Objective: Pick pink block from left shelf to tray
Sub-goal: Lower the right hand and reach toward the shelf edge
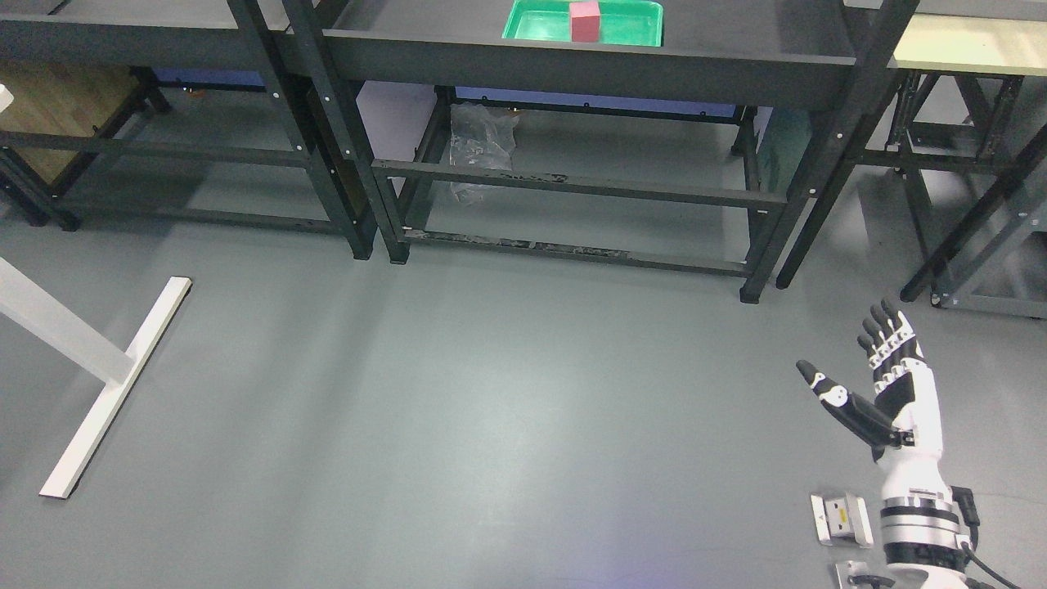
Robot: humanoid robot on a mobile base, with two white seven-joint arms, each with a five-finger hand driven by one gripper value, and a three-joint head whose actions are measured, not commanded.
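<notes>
Though cut off by frame, pink block [585,21] sits in tray [630,24]; right hand [887,384] empty.

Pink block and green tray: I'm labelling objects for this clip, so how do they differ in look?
The pink block is small, boxy and stands upright; the green tray is wide, flat and shallow with a raised rim. The block sits inside the tray, which rests on the dark shelf. Both are solid bright colours.

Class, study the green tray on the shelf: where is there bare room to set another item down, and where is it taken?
The green tray is bare left of the pink block and right of it, up to each rim. The middle is taken. The right hand is open, low over the floor.
</notes>
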